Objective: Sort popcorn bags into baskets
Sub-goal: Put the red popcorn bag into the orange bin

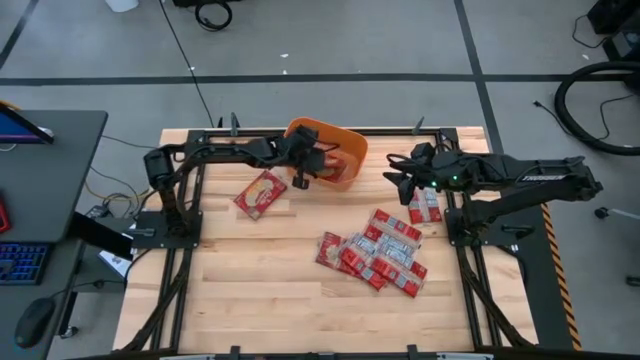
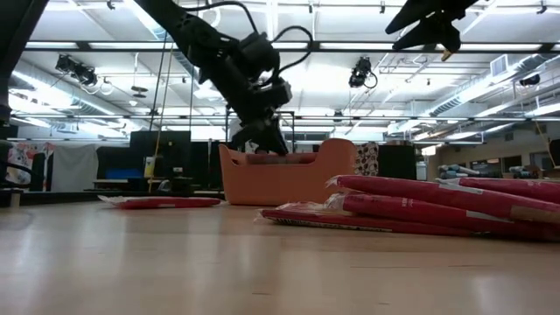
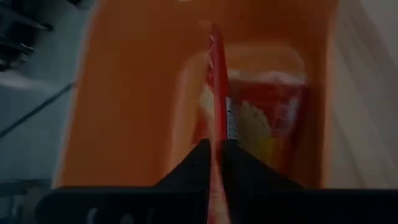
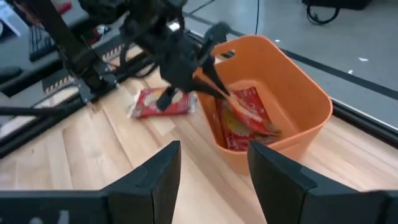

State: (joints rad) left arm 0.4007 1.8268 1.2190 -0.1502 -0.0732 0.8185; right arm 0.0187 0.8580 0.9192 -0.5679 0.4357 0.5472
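One popcorn bag [image 3: 214,93] hangs edge-on in the left pincer [image 1: 322,166], pinched over the orange tub [image 1: 350,148] at upper centre, above another packet [image 4: 245,115] lying inside. Several more bags [image 1: 375,255] pile at lower right of the tabletop [image 1: 260,290], one lone bag [image 1: 260,193] left of the tub. Right of the tub, the right pincer [image 4: 211,168] hovers spread and empty.

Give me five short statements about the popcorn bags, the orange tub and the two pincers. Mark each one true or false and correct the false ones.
1. The left pincer pinches a popcorn bag over the orange tub. True.
2. The tub holds nothing. False: at least one bag already lies inside.
3. The right pincer grips a bag. False: it stands open and holds nothing.
4. One bag lies alone on the table, on the tub's left in the high view. True.
5. The pile of bags sits inside the tub. False: it lies on the table, apart from the tub.
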